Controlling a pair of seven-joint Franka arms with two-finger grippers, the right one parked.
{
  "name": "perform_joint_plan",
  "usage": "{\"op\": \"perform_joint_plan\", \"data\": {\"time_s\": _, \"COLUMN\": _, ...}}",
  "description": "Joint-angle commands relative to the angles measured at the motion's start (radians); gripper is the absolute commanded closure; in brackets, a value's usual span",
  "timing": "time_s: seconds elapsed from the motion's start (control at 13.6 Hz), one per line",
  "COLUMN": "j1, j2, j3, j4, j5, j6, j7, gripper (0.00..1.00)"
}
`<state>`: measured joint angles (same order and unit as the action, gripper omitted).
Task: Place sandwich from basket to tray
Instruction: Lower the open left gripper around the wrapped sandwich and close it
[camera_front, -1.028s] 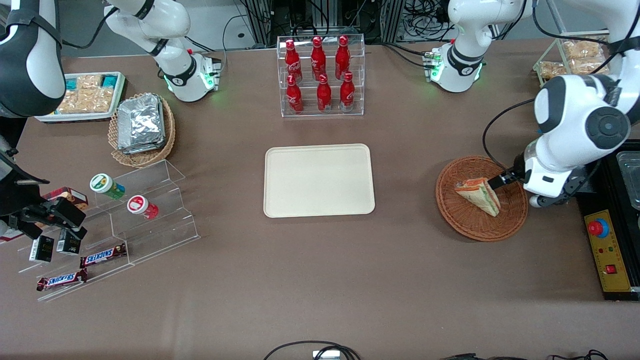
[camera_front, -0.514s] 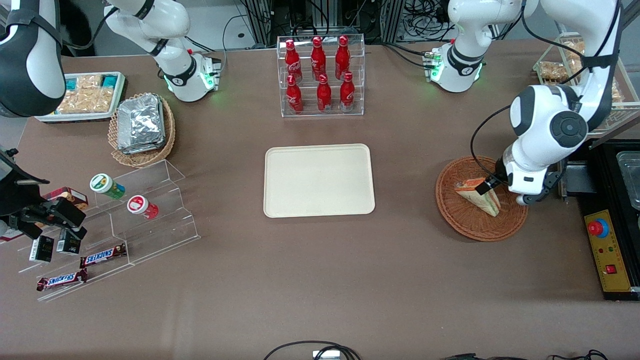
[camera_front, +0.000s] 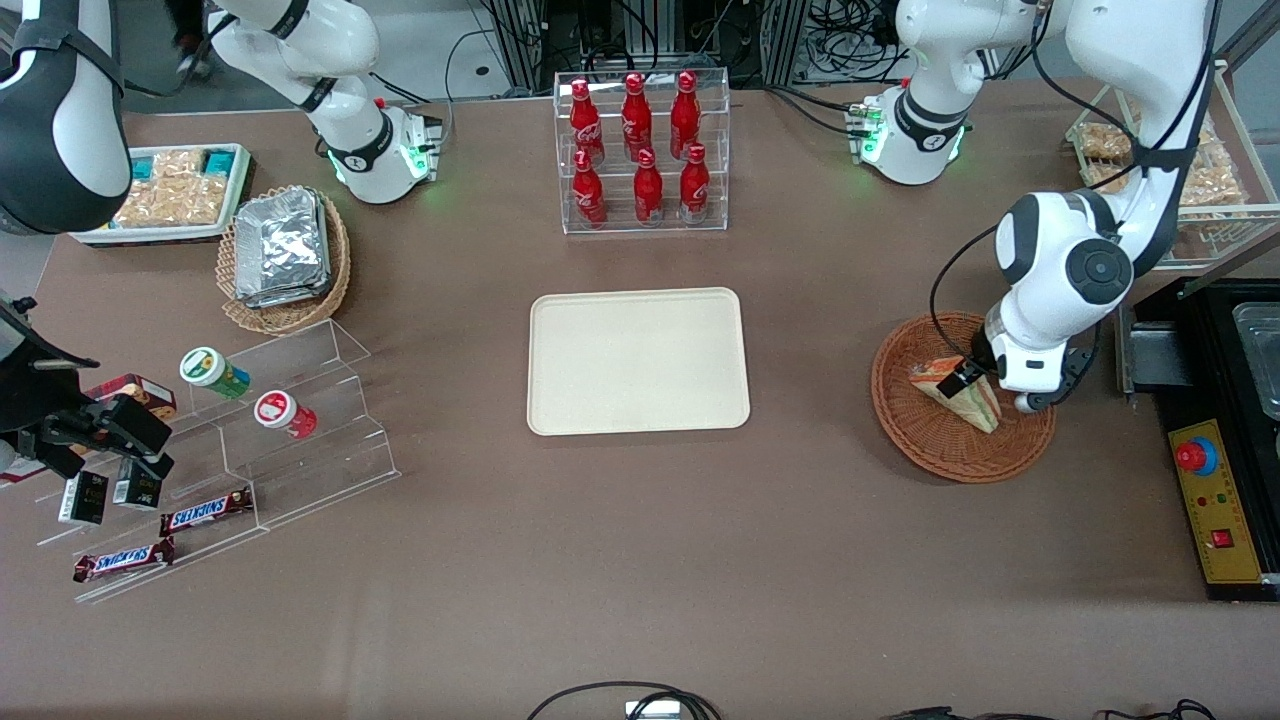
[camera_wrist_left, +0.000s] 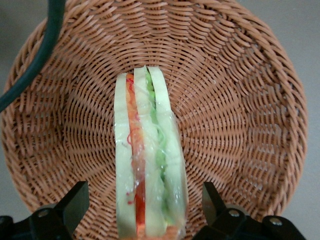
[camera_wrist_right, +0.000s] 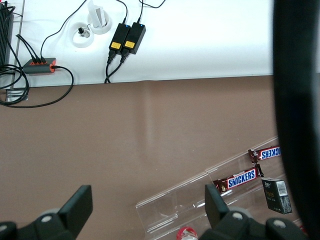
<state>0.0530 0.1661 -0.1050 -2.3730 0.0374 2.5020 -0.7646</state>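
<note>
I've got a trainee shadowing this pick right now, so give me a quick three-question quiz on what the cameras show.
1. True or false: the sandwich already lies on the cream tray.
2. How does the gripper stand against the sandwich? A) shut on it B) open, one finger on each side C) away over the tray
3. Fill in: the sandwich rests in the reddish-brown wicker ____.

Key: 1 false, it is in the basket and the tray holds nothing. 2 B, the wrist view shows gaps between fingers and bread. 3 basket.
</note>
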Motion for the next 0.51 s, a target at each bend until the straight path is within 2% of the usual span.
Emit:
{"op": "perform_joint_plan", "data": {"time_s": 0.0, "j1": 0.002, "j2": 0.035, "j3": 0.002, "j4": 0.0, "j5": 0.016, "j6": 0.05, "j7": -0.038, "gripper": 0.06}}
{"op": "perform_joint_plan", "data": {"time_s": 0.07, "j1": 0.001, "j2": 0.047, "j3": 0.002, "j4": 0.003, "j5": 0.016, "j6": 0.052, "j7": -0.053, "gripper": 0.26}}
{"op": "perform_joint_plan", "data": {"time_s": 0.15, "j1": 0.001, "j2": 0.05, "j3": 0.002, "j4": 0.004, "j5": 0.016, "j6": 0.06, "j7": -0.067, "gripper": 0.69}}
{"op": "perform_joint_plan", "data": {"time_s": 0.22, "j1": 0.001, "j2": 0.05, "j3": 0.002, "j4": 0.006, "j5": 0.016, "j6": 0.061, "j7": -0.071, "gripper": 1.0}}
{"op": "perform_joint_plan", "data": {"time_s": 0.44, "j1": 0.001, "j2": 0.032, "j3": 0.002, "j4": 0.014, "j5": 0.016, "j6": 0.051, "j7": -0.07, "gripper": 1.0}}
